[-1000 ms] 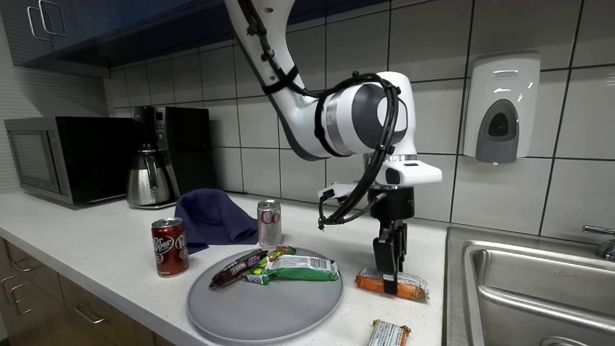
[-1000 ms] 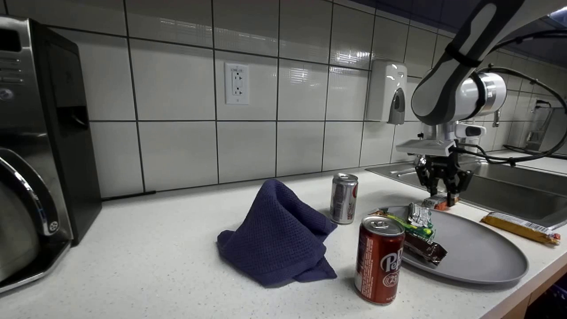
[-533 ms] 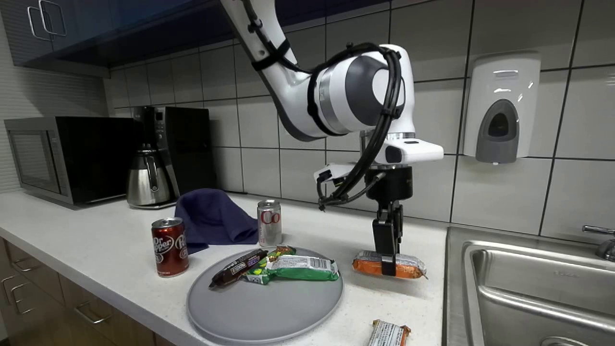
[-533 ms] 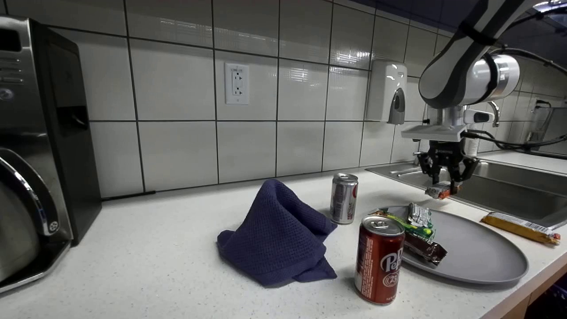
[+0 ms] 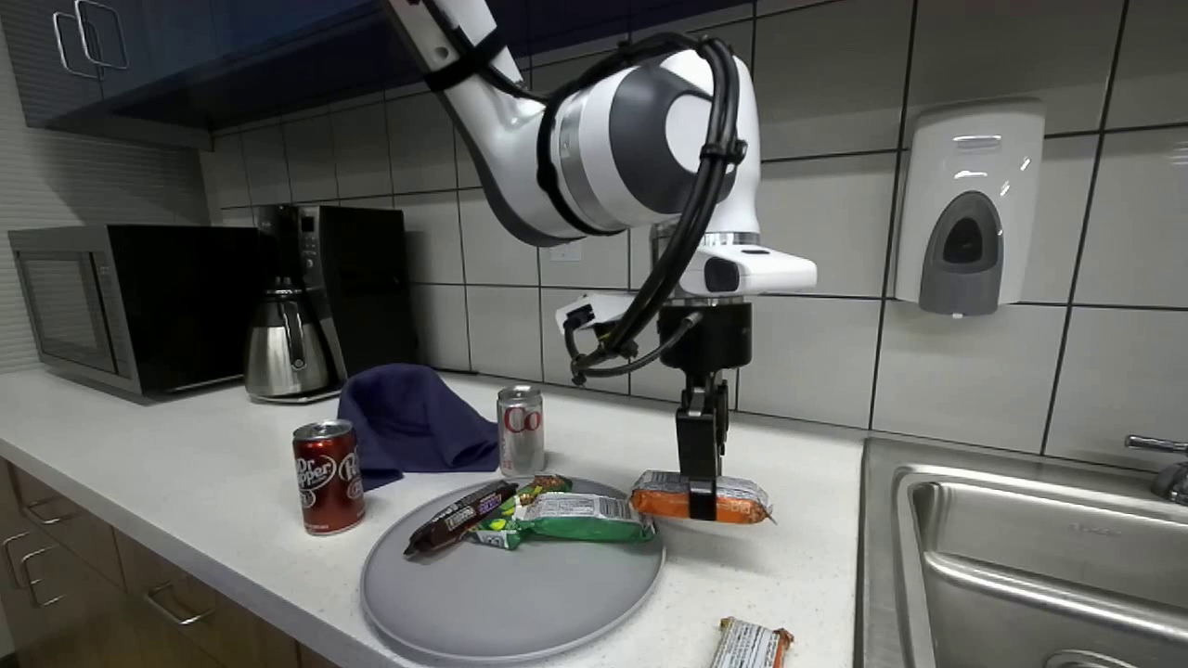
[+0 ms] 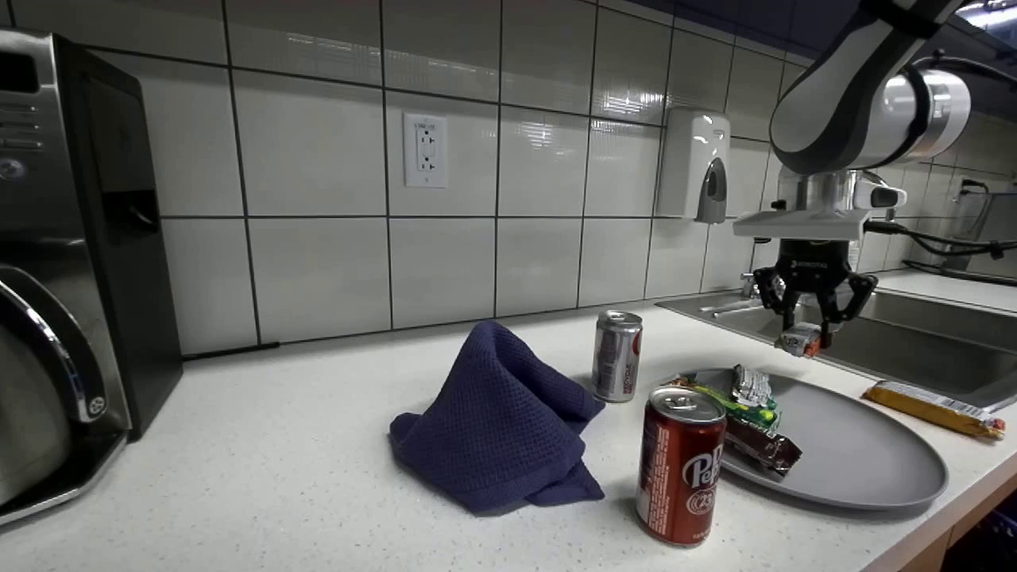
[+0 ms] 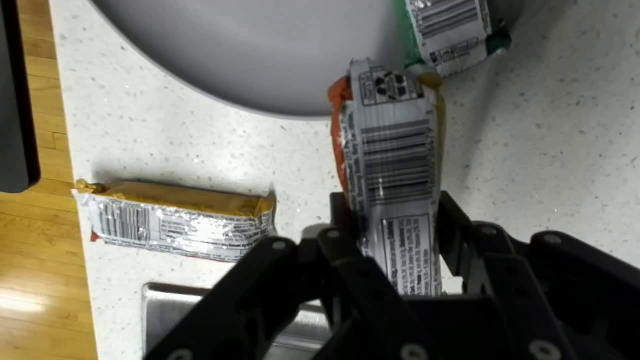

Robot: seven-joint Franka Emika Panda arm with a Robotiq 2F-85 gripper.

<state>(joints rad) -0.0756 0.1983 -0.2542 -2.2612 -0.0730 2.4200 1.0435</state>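
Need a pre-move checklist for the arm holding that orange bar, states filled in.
1. Tool shut on held bar, both sides: ok
2. Grip near its middle: ok
3. Bar lifted off counter: ok
4. No contact with green bar: cannot tell, ends overlap in wrist view
5. Loose bar apart from tool: ok
6. Red can, silver can upright: ok

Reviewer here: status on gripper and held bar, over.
Gripper closed on orange-wrapped bar. Bar held above counter. Close by its end: green-wrapped bar on plate; contact unclear.
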